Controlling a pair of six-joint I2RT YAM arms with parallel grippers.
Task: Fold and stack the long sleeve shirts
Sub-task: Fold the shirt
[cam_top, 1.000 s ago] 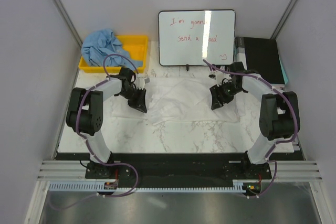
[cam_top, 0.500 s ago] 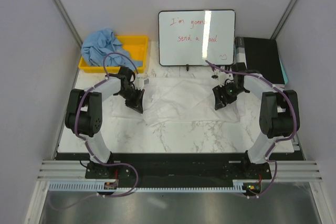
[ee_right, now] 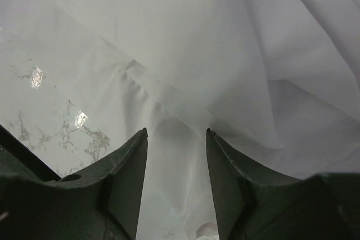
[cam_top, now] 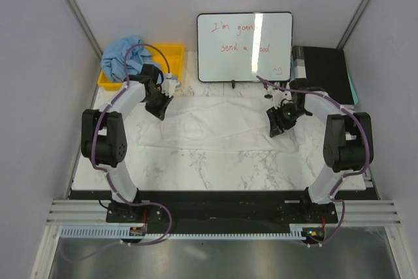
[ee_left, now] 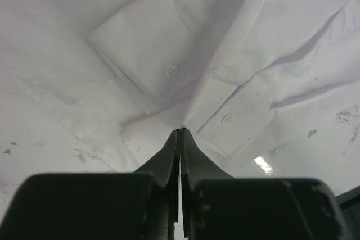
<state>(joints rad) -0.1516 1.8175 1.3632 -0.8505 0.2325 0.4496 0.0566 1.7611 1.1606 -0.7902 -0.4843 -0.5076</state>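
My left pincer (ee_left: 180,137) is clamping the wrinkled white long-sleeved cloth shirt (cam_top: 222,122) near a cuff, on the marble table (cam_top: 215,168). My right pincer (ee_right: 176,139) is gaping over its edge. Pulling one-sided, I'm risking that thin pinch slipping.

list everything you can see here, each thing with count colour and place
white cloth long sleeve shirt: one, white, spread flat on the table centre
light blue cloth long sleeve shirt: one, light blue, crumpled over the bin's left end
yellow plastic bin: one, yellow, far left corner
whiteboard with red handwriting: one, white, upright at the far edge
flat black box: one, black, far right corner
white marble table: one, white with grey veins, under everything
robot arms: two, black and white, left and right
left pincer: one, black, shut on the white shirt's left part
right pincer: one, black, open over the white shirt's right edge
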